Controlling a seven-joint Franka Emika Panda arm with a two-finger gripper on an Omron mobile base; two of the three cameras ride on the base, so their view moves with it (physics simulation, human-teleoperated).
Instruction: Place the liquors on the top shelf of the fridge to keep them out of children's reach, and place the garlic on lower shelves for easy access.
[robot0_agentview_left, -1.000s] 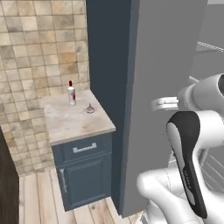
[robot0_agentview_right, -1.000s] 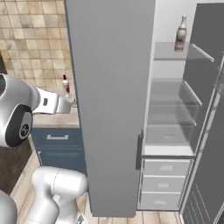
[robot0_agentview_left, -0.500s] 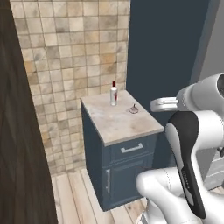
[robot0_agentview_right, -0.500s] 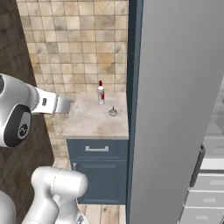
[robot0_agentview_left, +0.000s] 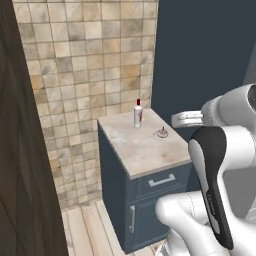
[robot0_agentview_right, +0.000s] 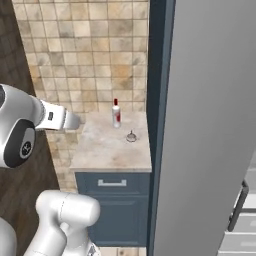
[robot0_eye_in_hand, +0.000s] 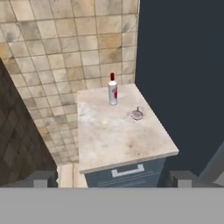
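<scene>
The white liquor bottle with a red cap (robot0_eye_in_hand: 113, 89) stands upright at the back of the dark blue cabinet's marble top (robot0_eye_in_hand: 118, 135). The tiny garlic (robot0_eye_in_hand: 137, 114) lies a little in front and to its right. Both also show from the base cameras: bottle (robot0_agentview_left: 138, 114) (robot0_agentview_right: 116, 113), garlic (robot0_agentview_left: 162, 132) (robot0_agentview_right: 131, 136). My gripper (robot0_eye_in_hand: 112, 180) hangs open and empty in the air, well short of the cabinet. The fridge's grey door (robot0_agentview_right: 210, 125) stands right of the cabinet. The greyish-brown bottle and the glass shelves are out of view.
A tiled wall (robot0_agentview_left: 85, 65) backs the cabinet. A dark wooden panel (robot0_agentview_left: 22, 150) rises on the left. A dark blue tall panel (robot0_agentview_right: 156, 100) separates cabinet and fridge. White fridge drawers (robot0_agentview_right: 240, 227) peek out at the lower right. The cabinet has a drawer (robot0_agentview_left: 160, 181).
The whole picture has shifted: the base has moved, so the fridge interior left the views and the cabinet now sits centred and closer. Bottle and garlic have not moved on the top.
</scene>
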